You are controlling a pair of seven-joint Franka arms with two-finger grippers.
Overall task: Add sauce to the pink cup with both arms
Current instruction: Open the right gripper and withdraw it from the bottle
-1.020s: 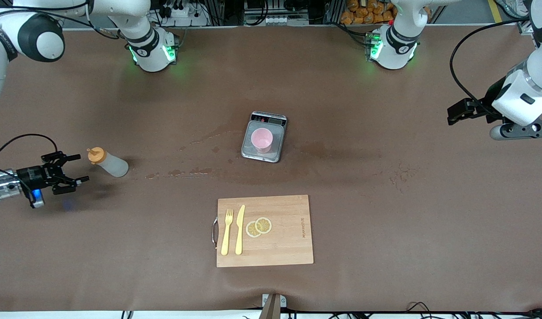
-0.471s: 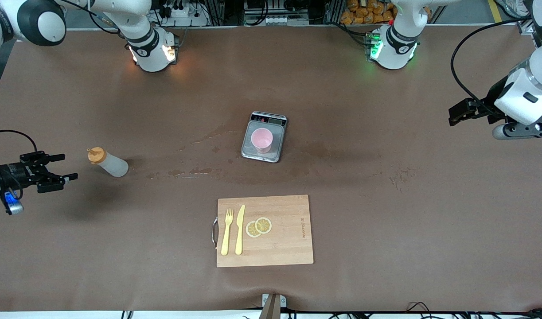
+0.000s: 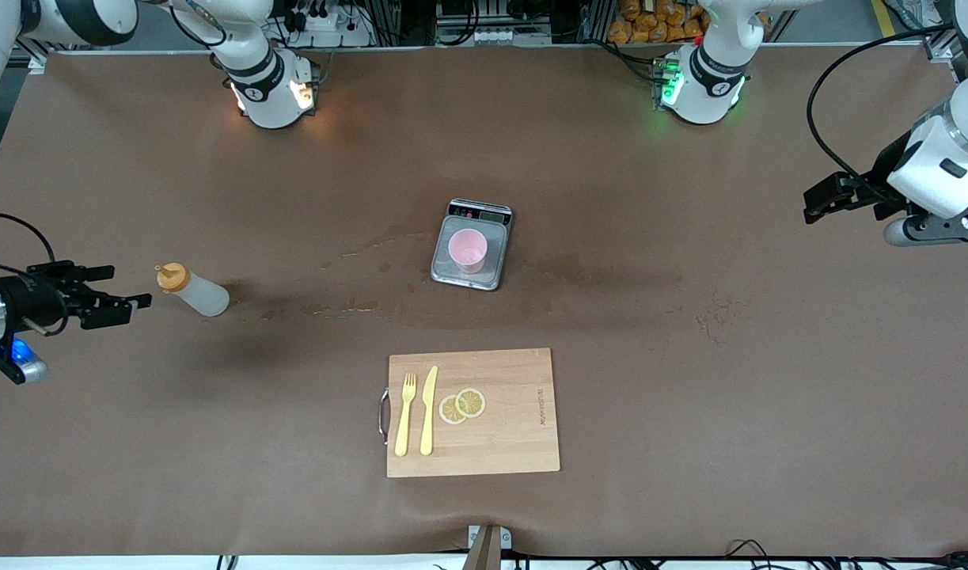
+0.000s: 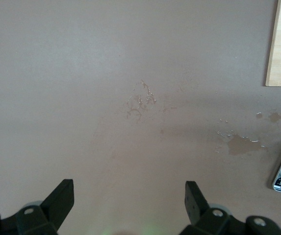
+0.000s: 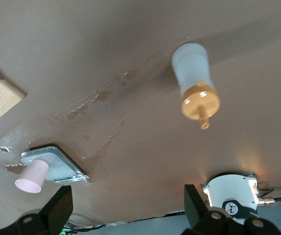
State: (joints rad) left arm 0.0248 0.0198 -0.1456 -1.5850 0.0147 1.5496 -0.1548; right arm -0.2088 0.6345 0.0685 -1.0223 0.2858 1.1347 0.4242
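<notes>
The sauce bottle (image 3: pixel 192 290), whitish with an orange cap, stands on the table toward the right arm's end; it also shows in the right wrist view (image 5: pixel 193 81). The pink cup (image 3: pixel 468 249) stands on a small metal scale (image 3: pixel 452 275) at mid-table and shows in the right wrist view (image 5: pixel 31 178). My right gripper (image 3: pixel 123 287) is open and empty, beside the bottle and a short gap from it; its own view (image 5: pixel 128 205) shows the jaws wide apart. My left gripper (image 3: pixel 810 207) is open and empty, raised over the left arm's end of the table (image 4: pixel 129 196).
A wooden cutting board (image 3: pixel 499 443) with a yellow fork (image 3: pixel 405 414), a yellow knife (image 3: pixel 428 409) and two lemon slices (image 3: pixel 462 405) lies nearer the front camera than the scale. Wet stains (image 3: pixel 349 305) mark the brown table cover between bottle and scale.
My right gripper pulled back from the bottle toward the right arm's end of the table, then came a little closer again. My left gripper drifted slightly. Bottle and cup stayed put.
</notes>
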